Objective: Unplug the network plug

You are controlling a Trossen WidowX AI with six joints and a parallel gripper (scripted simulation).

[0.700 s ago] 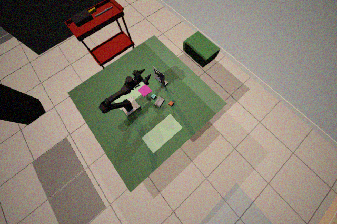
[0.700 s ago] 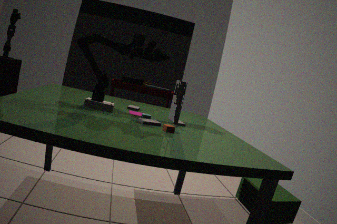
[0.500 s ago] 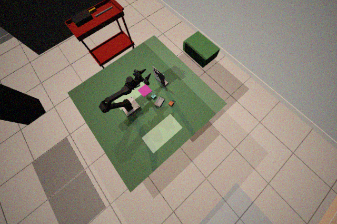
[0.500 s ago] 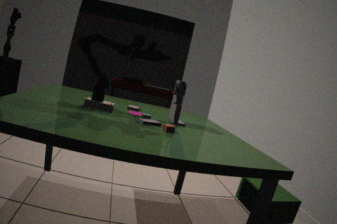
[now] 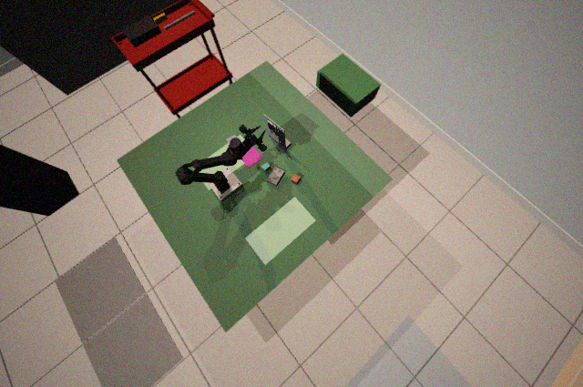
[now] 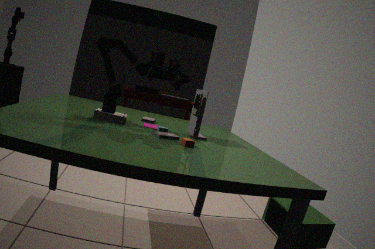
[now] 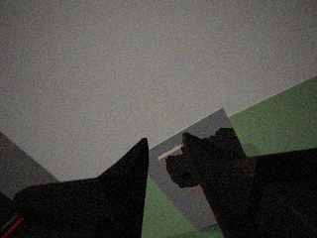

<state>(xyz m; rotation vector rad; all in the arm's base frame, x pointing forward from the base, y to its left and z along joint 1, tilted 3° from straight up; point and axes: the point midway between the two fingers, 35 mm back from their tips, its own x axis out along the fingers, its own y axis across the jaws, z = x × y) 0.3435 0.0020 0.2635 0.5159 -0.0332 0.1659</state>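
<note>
The upright grey panel (image 5: pixel 267 119) (image 6: pixel 192 125) (image 7: pixel 191 212) stands on the green table. A dark socket and plug cluster (image 6: pixel 198 101) (image 7: pixel 179 171) sits on its face; plug and socket are hard to tell apart. A thin pale strip (image 7: pixel 170 152), possibly the plug's tab, shows above it in the wrist view. My gripper (image 5: pixel 263 137) (image 6: pixel 183 82) (image 7: pixel 164 140) is partly open and empty, in front of the panel and above the cluster's height. The right finger hides part of the cluster in the wrist view. The magenta square (image 5: pixel 252 157) (image 6: pixel 150 125) lies on the table.
A teal block (image 5: pixel 265 166) (image 6: pixel 163 129), a flat grey block (image 5: pixel 276 177) (image 6: pixel 168 136) and an orange block (image 5: pixel 295 178) (image 6: pixel 187 143) lie near the square. Another flat grey piece (image 6: pixel 148 119) lies behind it. A red cart (image 5: pixel 192 84) stands beyond the table.
</note>
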